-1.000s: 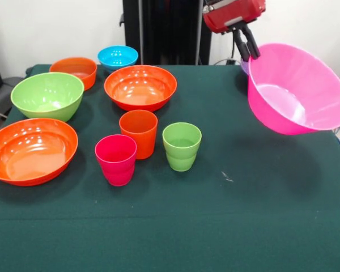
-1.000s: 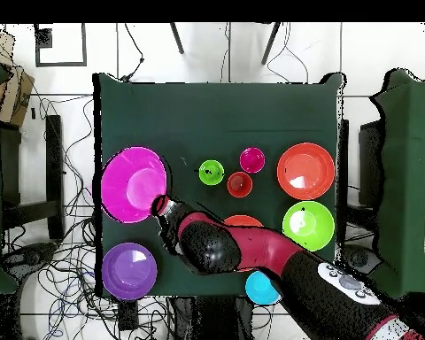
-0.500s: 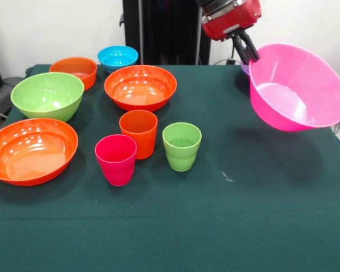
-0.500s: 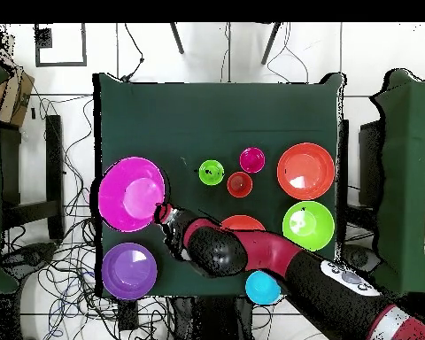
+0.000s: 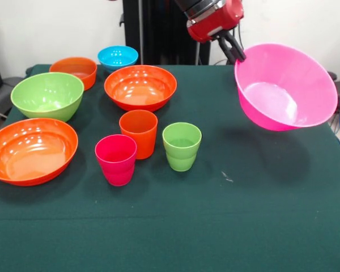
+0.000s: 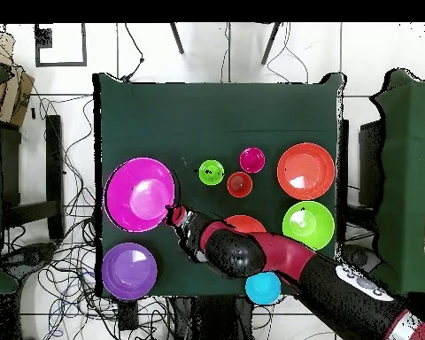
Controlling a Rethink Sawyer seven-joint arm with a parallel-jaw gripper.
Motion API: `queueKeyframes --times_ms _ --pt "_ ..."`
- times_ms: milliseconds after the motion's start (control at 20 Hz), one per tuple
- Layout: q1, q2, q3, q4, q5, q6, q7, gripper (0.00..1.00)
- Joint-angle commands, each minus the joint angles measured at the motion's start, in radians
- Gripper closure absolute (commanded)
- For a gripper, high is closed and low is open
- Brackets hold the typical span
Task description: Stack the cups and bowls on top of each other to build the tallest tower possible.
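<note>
My gripper (image 5: 236,54) is shut on the left, far-side rim of the large pink bowl (image 5: 286,88) and holds it tilted in the air over the table's right part; from above the gripper (image 6: 173,215) sits at the rim of the pink bowl (image 6: 141,195). The orange cup (image 5: 138,133), magenta-red cup (image 5: 116,160) and light green cup (image 5: 182,146) stand together mid-table. A wide orange bowl (image 5: 140,86), a second wide orange bowl (image 5: 32,150), the green bowl (image 5: 47,95), small orange bowl (image 5: 73,71) and blue bowl (image 5: 118,56) stand at the left. The purple bowl (image 6: 129,270) shows only from above.
The green table (image 5: 243,226) has open cloth along its front and right. From above, my arm (image 6: 278,261) covers part of one orange bowl (image 6: 243,221) and the blue bowl (image 6: 264,289). Cables and chairs surround the table.
My gripper has carried the pink bowl toward the table's middle, leftward in the front view, and the bowl now hangs less steeply tilted. Cups and other bowls have not moved.
</note>
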Motion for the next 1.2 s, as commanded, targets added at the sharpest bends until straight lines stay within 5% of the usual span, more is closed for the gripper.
queueKeyframes --times_ms 50,750,1200 --pt "-0.017 0.068 0.081 -0.122 -0.067 0.141 -0.099 1.0" --pt "-0.085 -0.067 0.26 -0.061 0.016 0.269 -0.026 1.0" --pt "-0.126 -0.07 0.325 -0.081 0.039 0.349 -0.049 1.0"
